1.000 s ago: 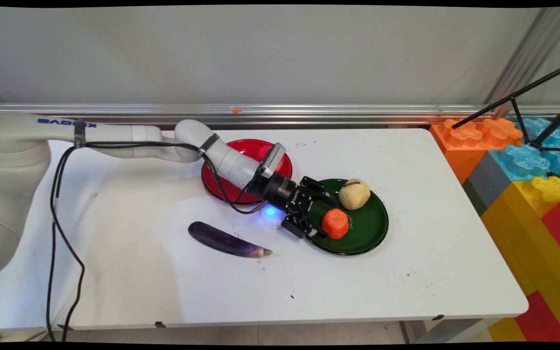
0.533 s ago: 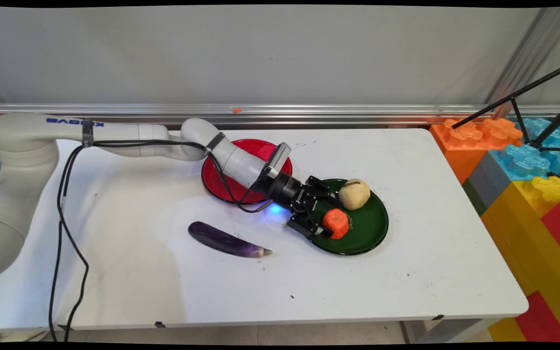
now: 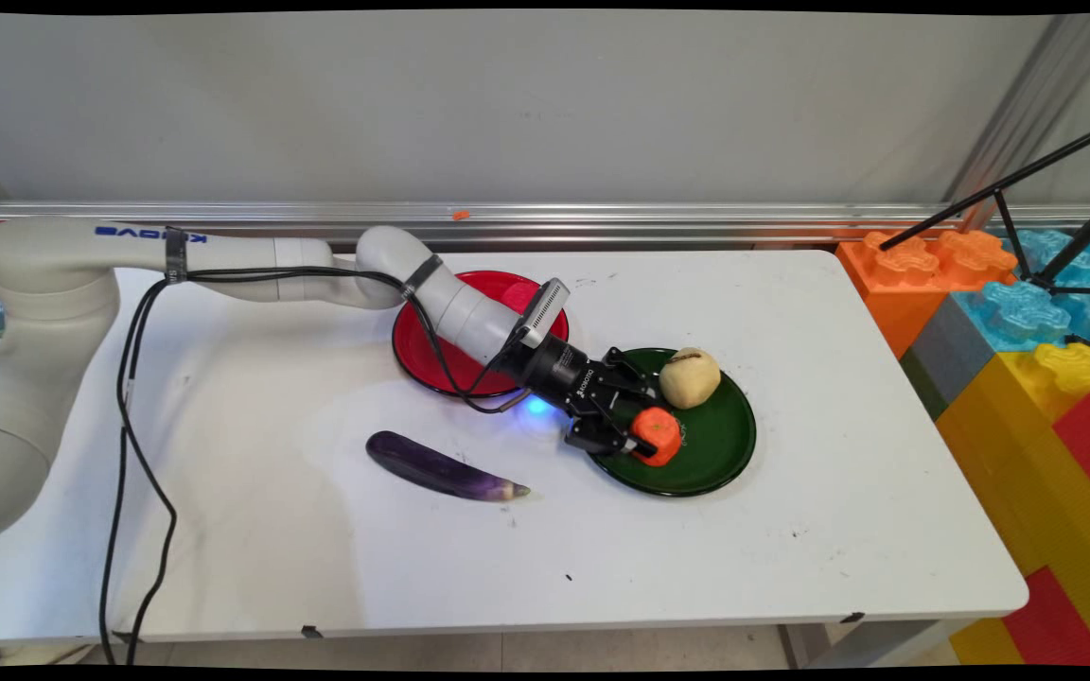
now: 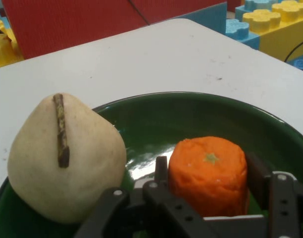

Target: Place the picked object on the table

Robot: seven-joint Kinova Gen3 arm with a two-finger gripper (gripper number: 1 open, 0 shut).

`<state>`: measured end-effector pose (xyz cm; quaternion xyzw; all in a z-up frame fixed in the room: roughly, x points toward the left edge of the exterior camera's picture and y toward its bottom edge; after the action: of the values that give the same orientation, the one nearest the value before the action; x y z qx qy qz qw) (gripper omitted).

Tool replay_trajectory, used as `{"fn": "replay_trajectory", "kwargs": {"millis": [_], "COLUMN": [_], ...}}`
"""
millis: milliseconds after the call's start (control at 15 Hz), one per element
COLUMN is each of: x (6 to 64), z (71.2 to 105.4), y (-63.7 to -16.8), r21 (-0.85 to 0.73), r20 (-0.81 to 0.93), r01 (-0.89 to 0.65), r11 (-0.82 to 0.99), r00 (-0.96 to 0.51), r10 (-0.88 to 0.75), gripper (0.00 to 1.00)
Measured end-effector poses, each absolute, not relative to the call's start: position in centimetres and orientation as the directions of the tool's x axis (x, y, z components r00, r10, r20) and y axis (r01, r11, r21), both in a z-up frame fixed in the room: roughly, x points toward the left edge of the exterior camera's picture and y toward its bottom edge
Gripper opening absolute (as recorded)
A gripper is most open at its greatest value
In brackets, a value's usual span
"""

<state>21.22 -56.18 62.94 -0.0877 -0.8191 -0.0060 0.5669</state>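
Hand view: we log the end effector [image 4: 208,186] with fingers closed around an orange fruit [image 4: 209,171] on the green plate [image 4: 191,111], beside a pale pear [image 4: 62,156]. We judge a centred, steady grip matters; the pear sits close.

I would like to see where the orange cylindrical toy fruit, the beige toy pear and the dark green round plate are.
orange cylindrical toy fruit [image 4: 211,171], hand view, on its front side.
beige toy pear [image 3: 691,377], main view, on the middle of its body.
dark green round plate [image 3: 727,452], main view, on its bare inner surface.
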Motion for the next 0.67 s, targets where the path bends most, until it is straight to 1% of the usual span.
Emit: {"fn": "replay_trajectory", "kwargs": {"millis": [200,667], "x": [21.6,23.5], "z": [63.7,66.5], "y": [-56.1,-54.7], "r21": [-0.088,-0.079], "r20": [0.932,0.948], "r01": [0.153,0.144], "r11": [0.984,0.986], "r00": [-0.336,-0.294], "r10": [0.135,0.119], "gripper": [0.00,0.00]}}
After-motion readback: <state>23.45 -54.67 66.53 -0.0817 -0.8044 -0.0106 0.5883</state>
